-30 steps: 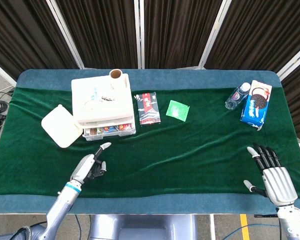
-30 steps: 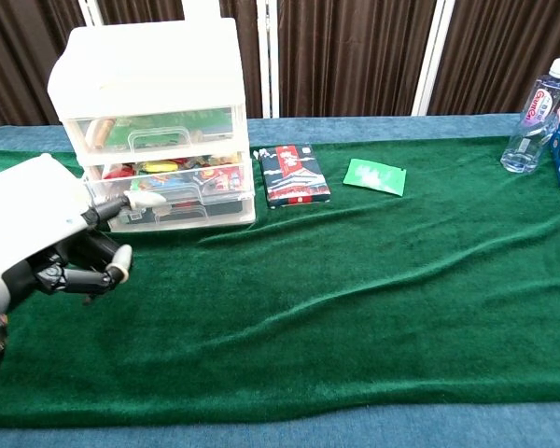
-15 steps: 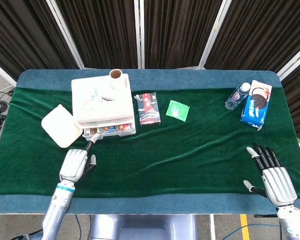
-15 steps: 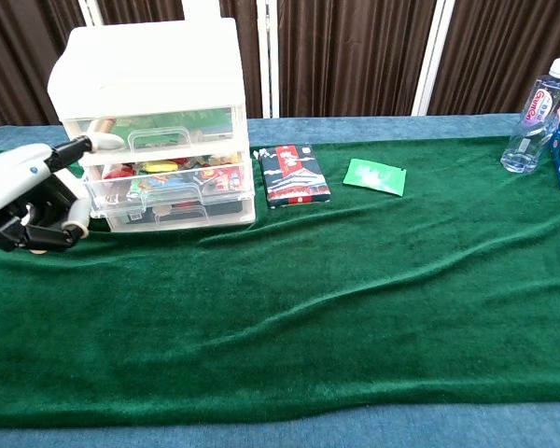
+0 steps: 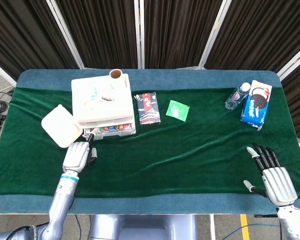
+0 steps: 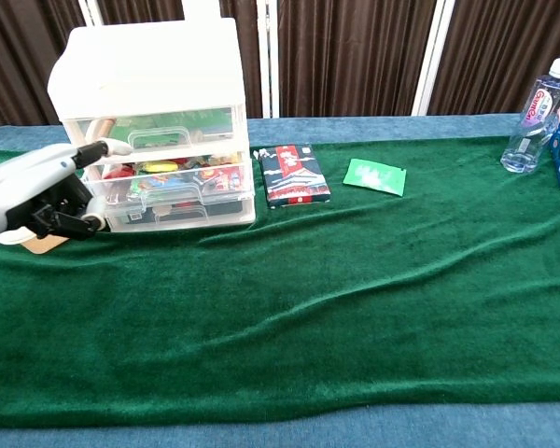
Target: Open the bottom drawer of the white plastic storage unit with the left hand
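The white plastic storage unit [image 5: 102, 102] [image 6: 149, 112] stands at the back left of the green cloth, with three clear drawers, the middle one pulled partly out. Its middle drawer [image 5: 110, 131] [image 6: 182, 211] holds colourful small items. My left hand [image 5: 77, 156] [image 6: 42, 191] is just in front of the unit's left corner. One finger [image 6: 107, 147] points out at the drawer fronts and the others are curled in, holding nothing. Whether the fingertip touches a drawer cannot be told. My right hand [image 5: 272, 175] is held level above the table with its fingers spread near the front right edge, seen only in the head view.
A white square lid [image 5: 61, 126] lies left of the unit and a cardboard tube [image 5: 115, 75] stands on top of the unit. To the unit's right lie a dark snack packet [image 6: 294, 174] and a green packet [image 6: 374, 175]. A water bottle [image 6: 538, 103] and a blue cookie box [image 5: 256, 102] stand far right.
My left hand has moved away from the table's front and leftward up to the unit, bringing its extended finger to the drawer fronts. The right hand has stayed still.
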You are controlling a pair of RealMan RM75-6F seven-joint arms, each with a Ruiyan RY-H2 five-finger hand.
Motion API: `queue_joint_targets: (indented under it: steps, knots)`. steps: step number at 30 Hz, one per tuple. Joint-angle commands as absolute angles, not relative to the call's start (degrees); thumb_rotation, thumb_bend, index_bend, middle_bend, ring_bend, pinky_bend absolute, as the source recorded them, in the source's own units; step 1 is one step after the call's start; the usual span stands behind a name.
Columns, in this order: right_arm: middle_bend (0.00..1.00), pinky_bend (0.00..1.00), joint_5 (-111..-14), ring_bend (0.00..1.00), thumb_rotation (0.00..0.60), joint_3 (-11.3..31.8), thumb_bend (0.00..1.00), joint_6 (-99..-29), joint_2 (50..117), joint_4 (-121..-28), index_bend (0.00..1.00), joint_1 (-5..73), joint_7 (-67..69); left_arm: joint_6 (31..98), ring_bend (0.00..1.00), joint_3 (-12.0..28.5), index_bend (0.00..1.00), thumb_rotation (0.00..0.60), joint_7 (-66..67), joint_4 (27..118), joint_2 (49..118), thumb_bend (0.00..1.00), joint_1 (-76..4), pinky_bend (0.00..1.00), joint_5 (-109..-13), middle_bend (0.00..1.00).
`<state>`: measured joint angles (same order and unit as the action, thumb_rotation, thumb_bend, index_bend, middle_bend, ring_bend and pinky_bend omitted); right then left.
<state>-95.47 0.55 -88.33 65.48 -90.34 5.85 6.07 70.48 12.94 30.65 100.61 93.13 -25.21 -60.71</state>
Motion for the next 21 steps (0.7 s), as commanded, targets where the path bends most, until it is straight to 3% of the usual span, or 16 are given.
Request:
queue_joint_targets:
  steps: [1,14,21]
  knots:
    - [0.0,0.0,-95.4,0.0,0.6,0.6,0.09,-88.4,65.4,-90.4,0.03,5.8,6.2,69.7,0.76,13.3,0.01,0.6,30.7,99.9,93.8,0.76,-26.1,0.72,-59.2,0.86]
    - [0.0,0.0,-95.5,0.0,0.6,0.6,0.09,-88.4,65.3,-90.3,0.03,5.8,6.5,68.2,0.76,14.4,0.05,0.6,31.1,97.7,95.8,0.76,-29.2,0.72,-53.3,0.86]
    - [0.0,0.0,-95.6,0.0,0.6,0.6,0.09,-88.5,65.3,-90.4,0.03,5.8,6.5,68.6,0.76,13.8,0.22,0.6,29.5,99.5,95.3,0.76,-29.4,0.72,-53.8,0.86]
